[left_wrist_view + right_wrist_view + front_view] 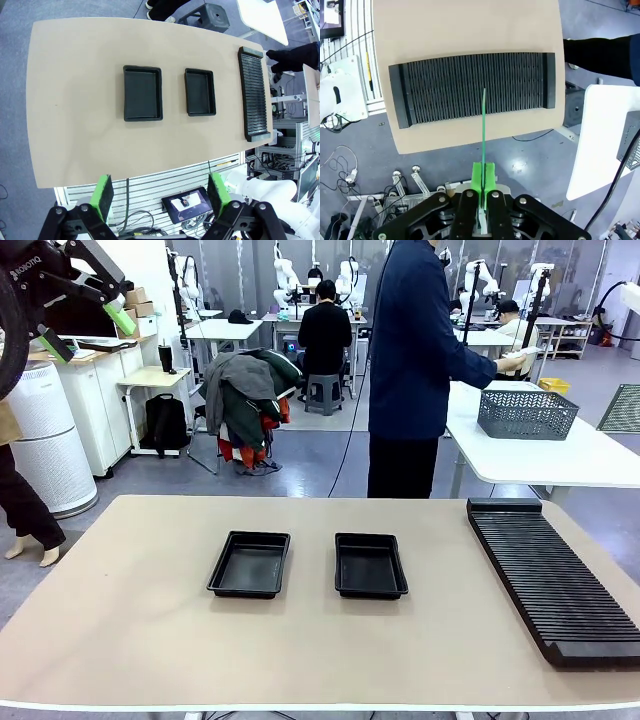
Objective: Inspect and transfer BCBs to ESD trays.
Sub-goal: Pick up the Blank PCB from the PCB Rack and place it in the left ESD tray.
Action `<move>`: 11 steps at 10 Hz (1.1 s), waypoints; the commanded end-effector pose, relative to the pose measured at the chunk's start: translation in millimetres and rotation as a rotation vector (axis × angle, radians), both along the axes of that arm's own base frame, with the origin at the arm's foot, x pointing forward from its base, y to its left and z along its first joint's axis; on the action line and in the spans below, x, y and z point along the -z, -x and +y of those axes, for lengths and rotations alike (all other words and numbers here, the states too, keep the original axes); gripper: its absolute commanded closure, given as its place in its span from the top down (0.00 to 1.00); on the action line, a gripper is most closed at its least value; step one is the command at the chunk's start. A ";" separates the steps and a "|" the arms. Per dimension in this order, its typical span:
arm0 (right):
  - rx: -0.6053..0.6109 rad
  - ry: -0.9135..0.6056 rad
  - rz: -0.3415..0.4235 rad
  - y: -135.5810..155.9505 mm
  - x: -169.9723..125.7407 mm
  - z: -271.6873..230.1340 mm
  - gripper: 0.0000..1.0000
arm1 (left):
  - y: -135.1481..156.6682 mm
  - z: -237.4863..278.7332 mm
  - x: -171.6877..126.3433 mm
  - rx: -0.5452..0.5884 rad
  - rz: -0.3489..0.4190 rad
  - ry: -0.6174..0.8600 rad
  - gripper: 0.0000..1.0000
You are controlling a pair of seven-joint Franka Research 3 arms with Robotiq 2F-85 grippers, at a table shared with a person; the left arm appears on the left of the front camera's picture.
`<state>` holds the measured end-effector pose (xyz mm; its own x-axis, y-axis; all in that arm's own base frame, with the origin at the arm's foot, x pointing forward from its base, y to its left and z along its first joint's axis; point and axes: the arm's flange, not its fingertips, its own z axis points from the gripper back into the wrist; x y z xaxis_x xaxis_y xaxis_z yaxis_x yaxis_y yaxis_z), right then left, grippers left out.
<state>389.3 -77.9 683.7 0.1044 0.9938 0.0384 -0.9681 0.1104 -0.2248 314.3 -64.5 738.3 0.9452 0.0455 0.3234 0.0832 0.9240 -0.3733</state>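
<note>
**Operator:** Which step are you on?

**Robot:** Inspection, I judge. My right gripper (483, 176) has its green pads pressed together on one thin flat green circuit board (483, 125). The board is seen edge-on in my right wrist view and hangs over the long black ribbed rack (470, 87) at the table's right end. It is well above the rack.

**Operator:** And your other arm?

**Robot:** My left gripper (161, 196) is spread wide with nothing between its fingers, raised high at the near left.

**Operator:** The trays?

**Robot:** Two shallow rectangular black plastic trays sit mid-table, the left tray (249, 565) and the right tray (370, 566), near each other. Both are bare, so no board is transferred yet.

**Operator:** Next move?

**Robot:** Probably carry the board left to the right tray, turn it from edgewise to flat, lower it inside the sloped walls, then let go.

**Operator:** Any writing?

**Robot:** "ROBOTIQ" in white on my left gripper's black body, in the front view. The board's face shows only in part, so no print is readable.
</note>
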 end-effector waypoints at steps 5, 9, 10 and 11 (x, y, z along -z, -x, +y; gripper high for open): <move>0.007 0.008 0.003 0.5 0.7 0.3 0.03 | 0.0 -0.2 1.4 0.008 0.001 0.008 1.00; 0.118 -0.109 0.046 -15.1 -0.9 8.2 0.03 | 0.0 -0.2 1.4 0.008 0.001 0.008 1.00; 0.237 -0.248 0.089 -29.8 -2.1 22.7 0.03 | 0.0 -0.2 1.4 0.008 0.001 0.008 1.00; 0.340 -0.305 0.155 -38.7 1.7 39.2 0.03 | 0.0 -0.2 1.4 0.008 0.001 0.008 1.00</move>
<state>412.1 -56.7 672.2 0.3166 0.9287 0.1931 -0.9388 0.3359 -0.0763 314.2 -64.5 738.3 0.9451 0.0454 0.3236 0.0834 0.9240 -0.3733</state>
